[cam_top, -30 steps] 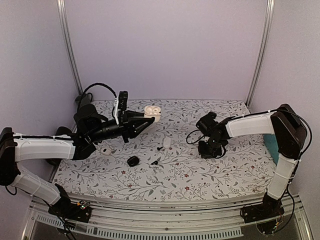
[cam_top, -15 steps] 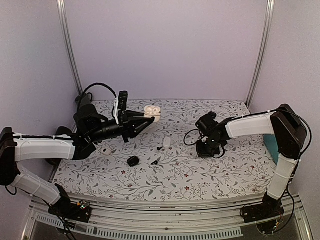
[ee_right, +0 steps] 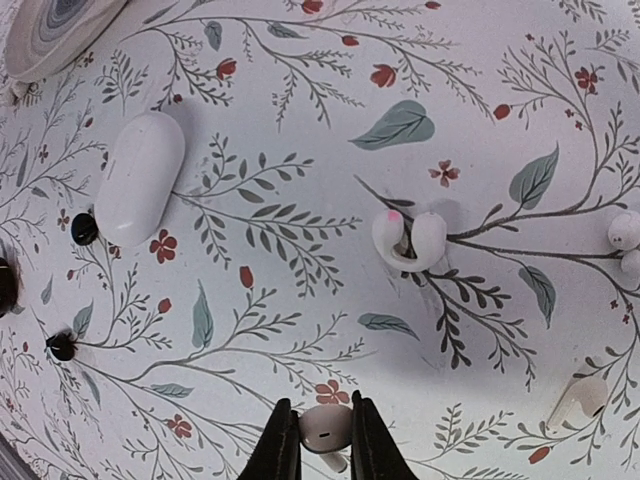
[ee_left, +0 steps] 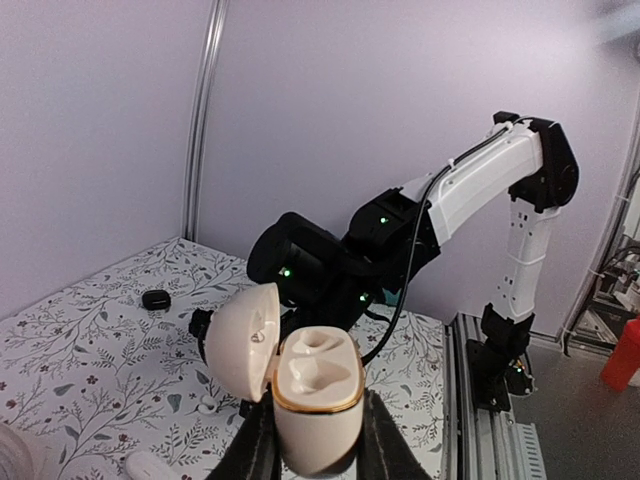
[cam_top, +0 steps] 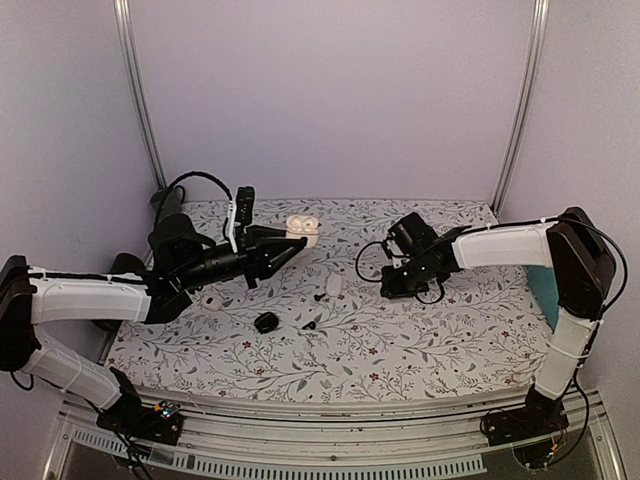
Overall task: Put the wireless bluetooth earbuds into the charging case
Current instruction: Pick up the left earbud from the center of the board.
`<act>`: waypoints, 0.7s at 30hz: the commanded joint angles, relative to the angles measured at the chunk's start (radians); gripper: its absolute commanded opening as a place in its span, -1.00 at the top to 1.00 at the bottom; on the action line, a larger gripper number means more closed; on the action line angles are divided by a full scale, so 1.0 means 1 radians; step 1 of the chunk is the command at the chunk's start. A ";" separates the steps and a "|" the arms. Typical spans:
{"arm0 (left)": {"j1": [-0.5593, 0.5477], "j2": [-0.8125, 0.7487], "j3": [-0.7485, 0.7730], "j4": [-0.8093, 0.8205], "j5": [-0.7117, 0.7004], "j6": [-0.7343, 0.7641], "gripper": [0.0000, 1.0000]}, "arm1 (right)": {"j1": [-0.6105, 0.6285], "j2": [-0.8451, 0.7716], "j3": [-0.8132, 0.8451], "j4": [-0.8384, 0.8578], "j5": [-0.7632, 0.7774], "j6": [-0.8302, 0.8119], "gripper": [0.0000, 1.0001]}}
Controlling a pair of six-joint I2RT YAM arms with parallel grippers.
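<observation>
While your left gripper [ee_left: 318,445] clamps the charging case [ee_left: 318,385] by its lower half, its lid [ee_left: 240,340] hinged open to one side, your right gripper [ee_right: 324,440] is closed on a glossy white earbud [ee_right: 325,425], pinched between its fingertips over the floral table [cam_top: 420,340]. What may be a second earbud [ee_right: 578,400] lies on the table nearby, too small for you to be sure.

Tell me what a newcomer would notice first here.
The open cream charging case, lid flipped back, sits pinched in the left claw toward the back of the floral cloth. Right of centre, the right claw grips one white earbud over that cloth.
</observation>
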State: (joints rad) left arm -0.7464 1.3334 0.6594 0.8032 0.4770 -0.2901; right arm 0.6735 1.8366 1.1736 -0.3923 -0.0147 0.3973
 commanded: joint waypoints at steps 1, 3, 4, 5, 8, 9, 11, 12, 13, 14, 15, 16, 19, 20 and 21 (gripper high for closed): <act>0.022 -0.007 -0.027 0.047 -0.015 -0.008 1.00 | -0.009 -0.052 0.026 0.040 -0.043 -0.036 0.71; 0.028 0.000 -0.025 0.049 -0.014 0.001 1.00 | -0.015 -0.064 0.023 0.047 -0.053 -0.045 0.70; 0.028 0.003 -0.023 0.050 -0.017 0.006 1.00 | -0.019 -0.069 0.023 0.051 -0.061 -0.048 0.71; 0.028 0.008 -0.022 0.056 -0.019 0.011 1.00 | -0.020 -0.076 0.022 0.055 -0.068 -0.052 0.71; 0.031 0.018 -0.027 0.087 -0.025 0.022 1.00 | -0.025 -0.096 0.016 0.073 -0.092 -0.060 0.70; 0.030 0.022 -0.030 0.098 -0.029 0.024 1.00 | -0.026 -0.101 0.017 0.076 -0.096 -0.061 0.70; 0.030 0.035 -0.026 0.107 -0.034 0.029 1.00 | -0.028 -0.110 0.016 0.084 -0.106 -0.065 0.70; 0.030 0.042 -0.023 0.111 -0.035 0.030 1.00 | -0.028 -0.115 0.015 0.089 -0.112 -0.069 0.70; 0.030 0.048 -0.022 0.117 -0.034 0.031 1.00 | -0.029 -0.119 0.015 0.095 -0.120 -0.071 0.70; 0.030 0.053 -0.018 0.121 -0.032 0.031 1.00 | -0.032 -0.121 0.015 0.098 -0.127 -0.073 0.70; 0.030 0.056 -0.014 0.122 -0.032 0.031 1.00 | -0.032 -0.124 0.014 0.101 -0.132 -0.076 0.70; 0.030 0.060 -0.010 0.122 -0.033 0.030 1.00 | -0.034 -0.126 0.013 0.105 -0.137 -0.079 0.70; 0.031 0.069 0.003 0.118 -0.040 0.029 1.00 | -0.035 -0.136 0.005 0.120 -0.153 -0.087 0.70; 0.030 0.072 0.006 0.117 -0.042 0.028 1.00 | -0.037 -0.138 0.001 0.125 -0.160 -0.089 0.70; 0.030 0.073 0.007 0.117 -0.046 0.028 1.00 | -0.038 -0.141 -0.004 0.129 -0.165 -0.091 0.69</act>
State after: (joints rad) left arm -0.7254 1.3979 0.6430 0.8791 0.4507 -0.2764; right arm 0.6472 1.7348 1.1751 -0.3035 -0.1429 0.3290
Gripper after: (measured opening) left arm 0.231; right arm 0.156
